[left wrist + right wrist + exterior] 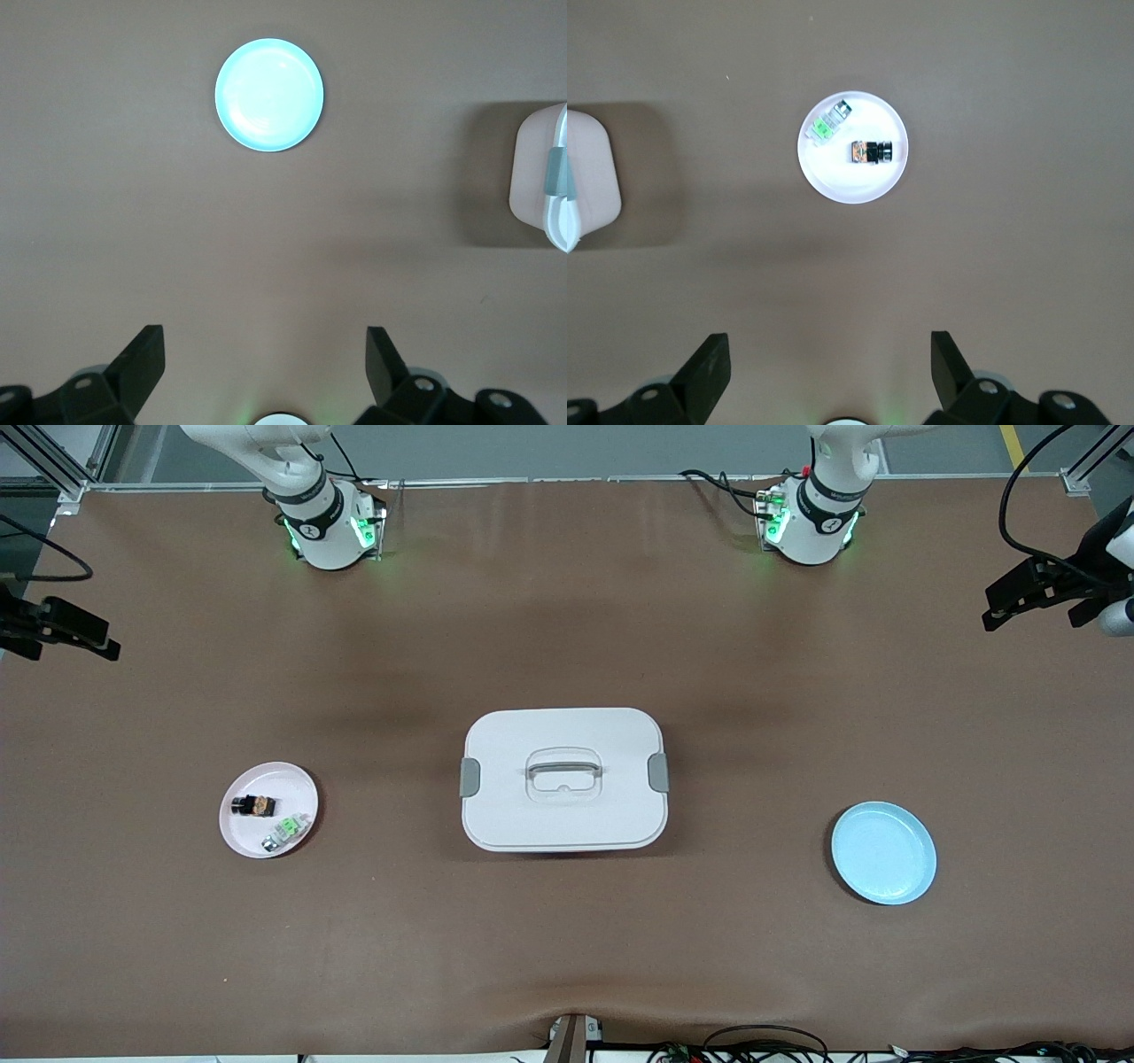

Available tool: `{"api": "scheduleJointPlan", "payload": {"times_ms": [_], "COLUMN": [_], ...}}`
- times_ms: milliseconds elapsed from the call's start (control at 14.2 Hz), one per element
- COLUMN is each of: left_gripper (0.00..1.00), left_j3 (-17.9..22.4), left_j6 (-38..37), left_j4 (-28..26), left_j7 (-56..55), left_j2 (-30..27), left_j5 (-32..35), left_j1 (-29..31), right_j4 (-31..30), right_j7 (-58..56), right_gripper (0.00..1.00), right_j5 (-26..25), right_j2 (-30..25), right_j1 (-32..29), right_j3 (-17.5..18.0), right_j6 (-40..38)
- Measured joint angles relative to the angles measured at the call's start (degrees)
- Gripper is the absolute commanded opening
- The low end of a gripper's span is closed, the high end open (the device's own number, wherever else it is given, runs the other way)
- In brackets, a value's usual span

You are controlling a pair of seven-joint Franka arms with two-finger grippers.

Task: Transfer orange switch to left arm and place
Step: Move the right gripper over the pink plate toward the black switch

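Note:
The orange switch lies on a pink plate toward the right arm's end of the table, beside a small green-and-clear part. The white box stands mid-table, lid on. In the right wrist view, my right gripper is open and empty, high over bare table, with the switch and the pink plate well away from it. My left gripper is open and empty, high over bare table. Both grippers show in the front view.
An empty light blue plate sits toward the left arm's end and also shows in the left wrist view. The box's edge shows in both wrist views. My black grippers overhang both table ends.

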Motion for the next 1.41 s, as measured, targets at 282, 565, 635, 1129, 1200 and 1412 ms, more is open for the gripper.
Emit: {"api": "scheduleJointPlan", "payload": {"times_ms": [282, 565, 635, 1129, 1200, 1412], "left_gripper": [1.0, 1.0, 1.0, 1.0, 1.0, 1.0], "left_j3": [-0.01, -0.11, -0.18, -0.6, -0.6, -0.6], "left_j6": [0.0, -0.18, -0.34, 1.96, 1.98, 1.98], "left_j4": [-0.02, -0.23, -0.39, -0.56, -0.58, -0.59], "left_j7": [0.01, 0.01, 0.02, 0.03, 0.03, 0.03], "left_j2": [0.0, 0.01, 0.02, 0.84, 1.12, 1.43], "left_j5": [0.0, 0.0, 0.0, -0.14, -0.14, -0.14], "left_j1": [0.0, 0.0, 0.0, -0.28, -0.28, -0.25], "right_j4": [-0.17, -0.11, -0.14, -7.84, -9.94, -15.58], "right_j7": [-0.03, -0.06, -0.06, -0.01, -0.01, -0.01], "right_gripper": [1.0, 1.0, 1.0, 1.0, 1.0, 1.0], "right_j5": [-0.04, 0.01, 0.05, 0.65, 0.69, 0.85], "right_j2": [5.94, 7.21, 7.29, 8.88, 9.02, 9.44], "right_j1": [-1.85, -2.28, -2.18, -2.07, -2.34, -2.97], "right_j3": [-0.12, -0.01, 0.09, 0.38, 0.3, 0.2], "right_j6": [0.33, 0.98, 1.73, 14.31, 16.79, 23.26]}}
